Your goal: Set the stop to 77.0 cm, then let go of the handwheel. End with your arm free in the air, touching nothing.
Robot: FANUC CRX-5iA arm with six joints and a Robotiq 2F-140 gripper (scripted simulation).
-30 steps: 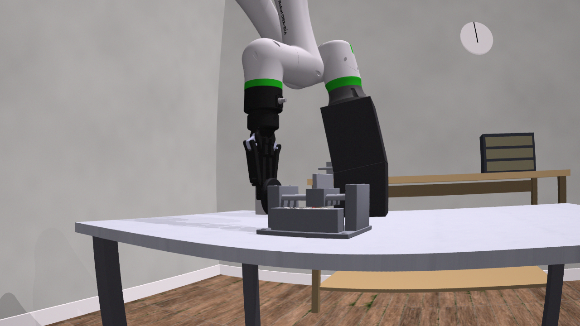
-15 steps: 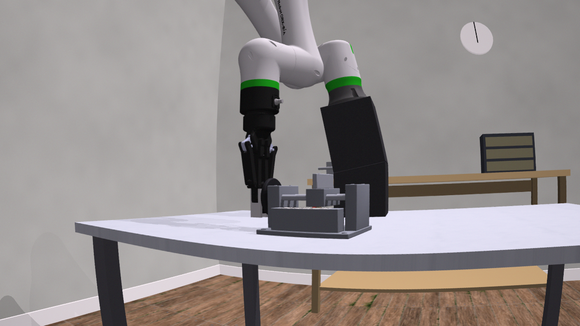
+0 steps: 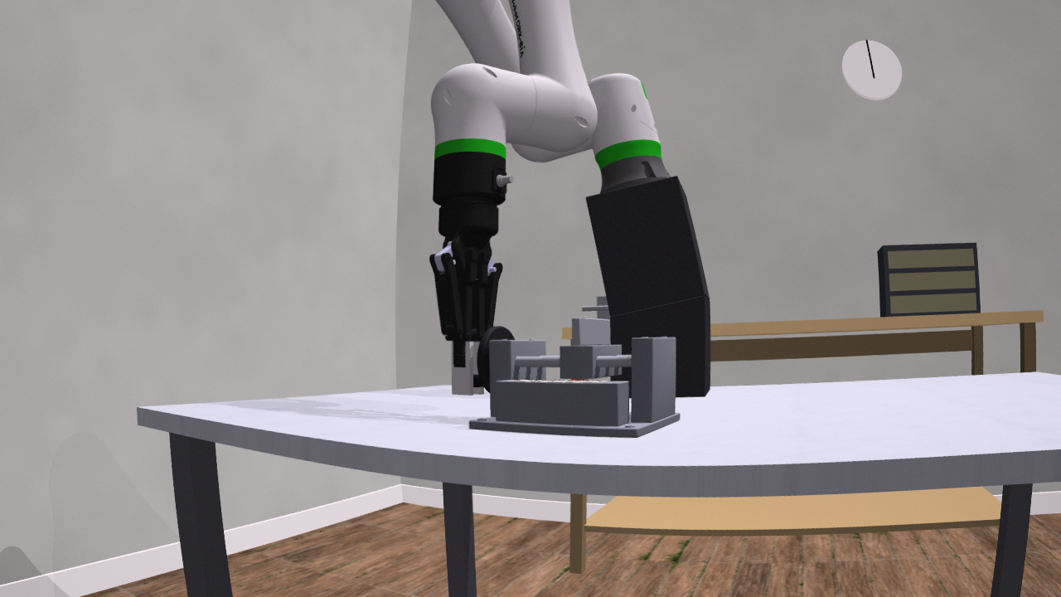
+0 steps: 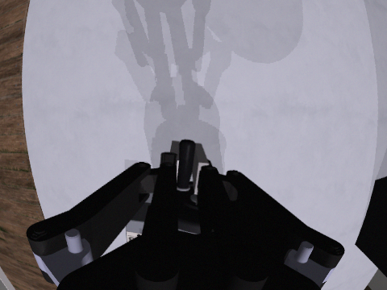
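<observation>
The handwheel [image 3: 495, 355] sits at the left end of the grey stop fixture [image 3: 574, 390], a dark disc on edge, partly hidden behind the fixture's left end block so only a slice of it shows from the exterior view. The fixture itself is on the white table [image 3: 742, 438], near the front edge, with a carriage block [image 3: 589, 360] riding on rods between two end blocks and a flat base plate under it all. The gripper [image 3: 463, 356] comes down nearly vertical just left of the wheel, fingers pinched almost all the way in and clamped on the wheel's little crank handle [image 4: 186, 163], which in the wrist view pokes up as a dark peg between the fingers. The light finger pad hangs close above the table, right beside the disc. The arm's big black base [image 3: 649, 285] stands right behind the fixture and blocks a good chunk of what's back there; another small grey piece peeks out beside it but there's no telling what it is. The scale markings on the fixture are too small to read. Further back there's a wooden bench [image 3: 875, 333] with a slatted dark box [image 3: 928, 279] on it, and a round wall clock [image 3: 871, 70] up top.
</observation>
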